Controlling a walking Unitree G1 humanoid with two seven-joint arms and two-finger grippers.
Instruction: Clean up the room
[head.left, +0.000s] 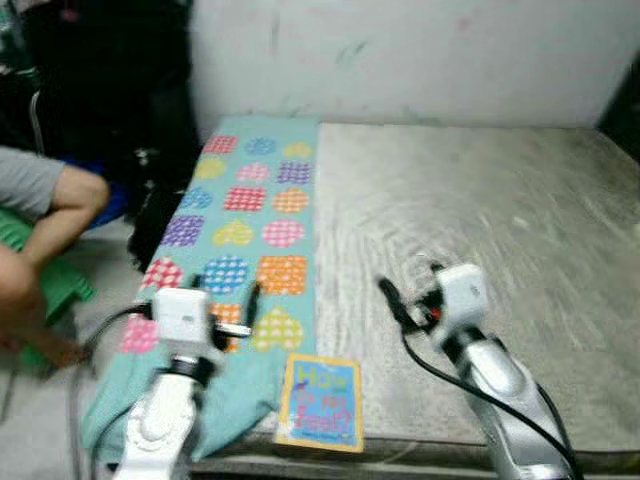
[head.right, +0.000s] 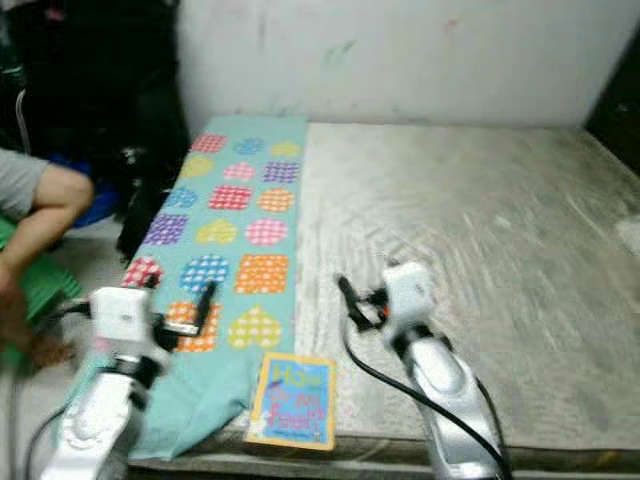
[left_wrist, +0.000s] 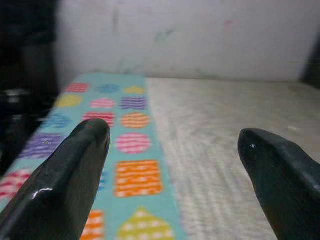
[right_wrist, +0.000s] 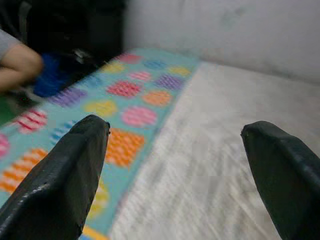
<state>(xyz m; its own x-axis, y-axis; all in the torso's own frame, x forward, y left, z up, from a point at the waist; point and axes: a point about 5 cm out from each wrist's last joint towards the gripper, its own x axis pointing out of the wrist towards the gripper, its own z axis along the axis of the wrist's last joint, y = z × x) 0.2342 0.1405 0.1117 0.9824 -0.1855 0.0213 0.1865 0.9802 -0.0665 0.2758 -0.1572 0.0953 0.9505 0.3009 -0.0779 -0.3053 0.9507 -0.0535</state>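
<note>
Bare mattress (head.left: 480, 210) stretches wide beyond the right gripper (right_wrist: 175, 165), fingers spread apart. Left gripper (left_wrist: 172, 165), also spread, hovers over the patterned blanket (head.left: 245, 215); book (head.left: 320, 403) near the edge.

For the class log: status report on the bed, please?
Left gripper over patterned blanket, jaws open. Right gripper over bare mattress, jaws open. Book untouched at near edge. Person seated left.

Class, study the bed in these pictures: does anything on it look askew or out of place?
Yes. The book lies at the mattress's front edge, slightly overhanging. The patterned blanket covers just the left strip, its near end bunched and drooping off the edge.
</note>
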